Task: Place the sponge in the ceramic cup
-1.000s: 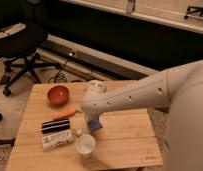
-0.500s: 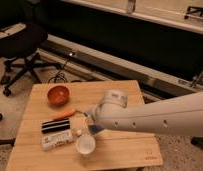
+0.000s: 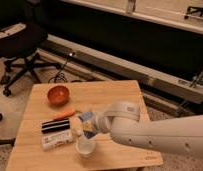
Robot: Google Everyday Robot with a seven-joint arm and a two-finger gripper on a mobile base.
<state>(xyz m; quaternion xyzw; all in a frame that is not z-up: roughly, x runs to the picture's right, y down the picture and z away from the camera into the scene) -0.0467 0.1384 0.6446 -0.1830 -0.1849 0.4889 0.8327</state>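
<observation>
The sponge (image 3: 87, 119) hangs well above the wooden table (image 3: 120, 95), a little behind and above the white ceramic cup (image 3: 85, 147). My gripper (image 3: 89, 128) reaches in from the right at the end of the thick white arm (image 3: 145, 132) and is shut on the sponge. The cup stands upright near the table's front edge, and its pale inside shows. The sponge is close over the cup's far rim but not inside it.
An orange-red bowl (image 3: 58, 95) sits at the table's back left. An orange stick-shaped item (image 3: 64, 114), a black-striped white packet (image 3: 56, 125) and a white packet (image 3: 57, 140) lie left of the cup. An office chair (image 3: 20, 45) stands on the floor beyond.
The arm has swung higher across the right side of the table. The sponge in the gripper has stayed just behind the cup, whose rim now shows less fully.
</observation>
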